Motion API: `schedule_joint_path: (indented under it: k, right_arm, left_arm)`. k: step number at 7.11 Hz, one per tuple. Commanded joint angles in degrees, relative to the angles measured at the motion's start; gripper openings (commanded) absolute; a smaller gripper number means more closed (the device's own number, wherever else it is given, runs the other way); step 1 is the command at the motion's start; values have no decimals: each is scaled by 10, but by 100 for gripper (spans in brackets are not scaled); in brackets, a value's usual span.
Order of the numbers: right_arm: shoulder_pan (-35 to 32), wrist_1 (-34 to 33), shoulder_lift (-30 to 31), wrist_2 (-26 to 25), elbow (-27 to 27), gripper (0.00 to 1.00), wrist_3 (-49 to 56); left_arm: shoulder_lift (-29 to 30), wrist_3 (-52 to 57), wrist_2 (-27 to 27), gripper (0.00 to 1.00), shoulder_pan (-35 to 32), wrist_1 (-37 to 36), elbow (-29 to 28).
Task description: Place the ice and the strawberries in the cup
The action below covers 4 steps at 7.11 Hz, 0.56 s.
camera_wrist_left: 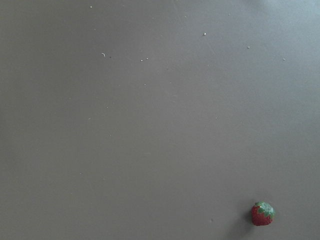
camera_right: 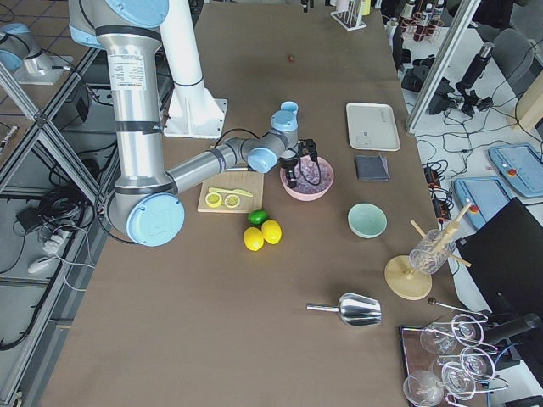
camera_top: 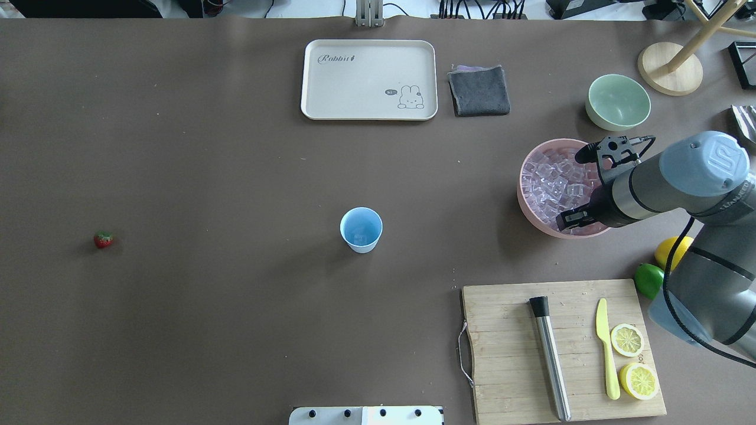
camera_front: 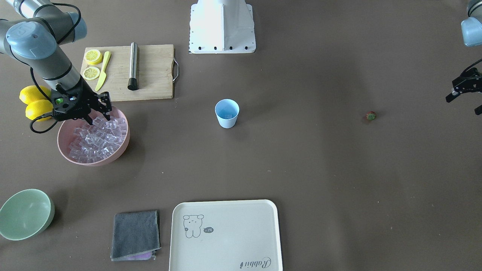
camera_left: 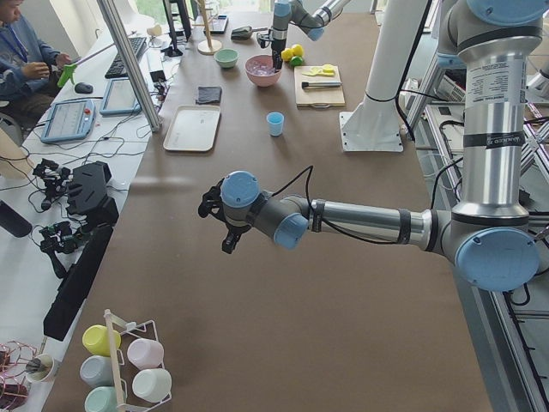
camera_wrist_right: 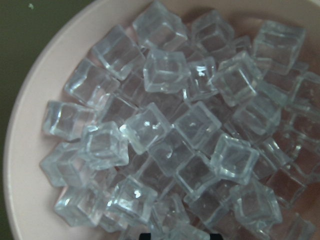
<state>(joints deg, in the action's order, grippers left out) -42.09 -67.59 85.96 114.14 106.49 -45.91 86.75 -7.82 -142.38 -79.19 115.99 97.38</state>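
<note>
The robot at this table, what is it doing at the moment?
The right gripper hangs open over the pink bowl, just above the ice, apparently about to take a cube. The left gripper hovers open over the table and holds nothing. The strawberry lies on the table not far from it. The cup stands upright mid-table, between bowl and berry. Whether it has any ice in it yet is hard to tell.

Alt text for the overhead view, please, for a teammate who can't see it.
The right tool is over the pink bowl of ice, at the right. The blue cup stands mid-table; the strawberry lies alone far to the left.
</note>
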Motion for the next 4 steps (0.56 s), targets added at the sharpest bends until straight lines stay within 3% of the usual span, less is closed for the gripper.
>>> schedule_joint_path:
  k: [1,4]
  right_arm:
    - [0,0,0,0,6,0,0]
    - [-11,-7,0,12,37,0,0]
  left_arm:
    - [-1,0,0,98,0,0,-1]
    - [-2,1,1,98,0,0,-1]
